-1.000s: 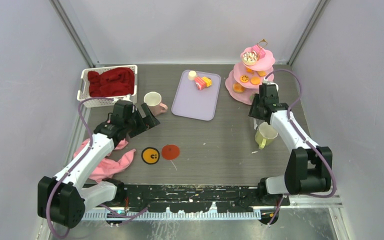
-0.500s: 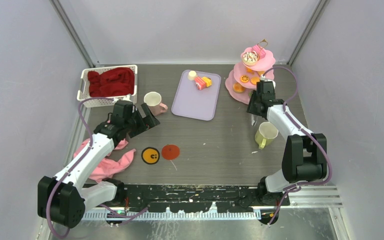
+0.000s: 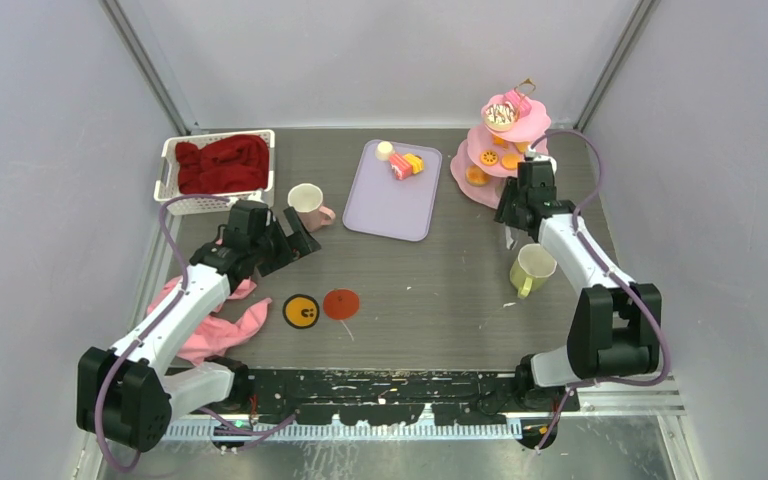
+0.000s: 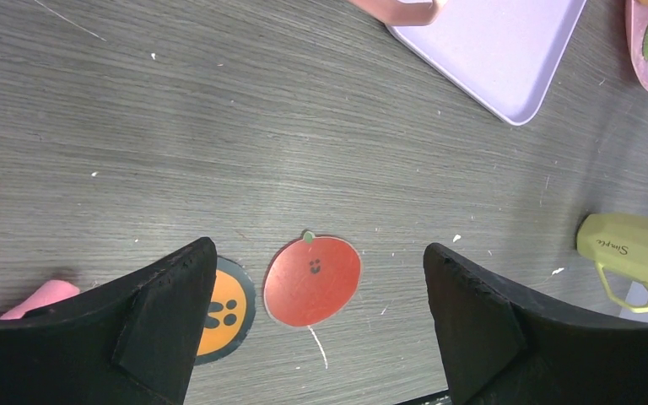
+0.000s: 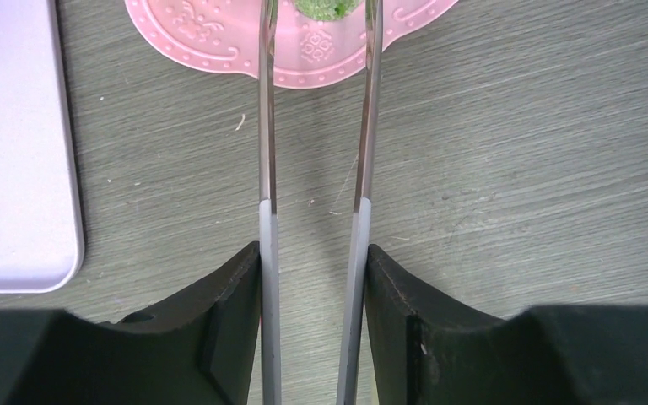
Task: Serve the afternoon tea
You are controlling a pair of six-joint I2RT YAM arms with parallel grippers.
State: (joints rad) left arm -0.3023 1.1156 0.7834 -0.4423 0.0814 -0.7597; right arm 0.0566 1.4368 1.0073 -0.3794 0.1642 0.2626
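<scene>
The yellow-green mug (image 4: pixel 633 245), right of the lilac tray (image 4: pixel 489 51), seems to read "Simple". The left gripper (image 4: pixel 318 249) gapes empty; the right gripper (image 5: pixel 313 249) clamps the tweezers (image 5: pixel 267 126).

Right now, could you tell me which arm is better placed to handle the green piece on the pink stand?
Right: the right jaws clamp the tweezers, whose arms straddle the green piece on the pink stand. The left jaws stand open above the red coaster.

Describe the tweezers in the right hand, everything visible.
The tweezers are two long, thin, shiny metal arms with grey sleeves near the grip. The right hand clamps them from both sides; the arms stand apart. They reach over the pink plate, flanking a green piece; their tips run out of frame.
</scene>
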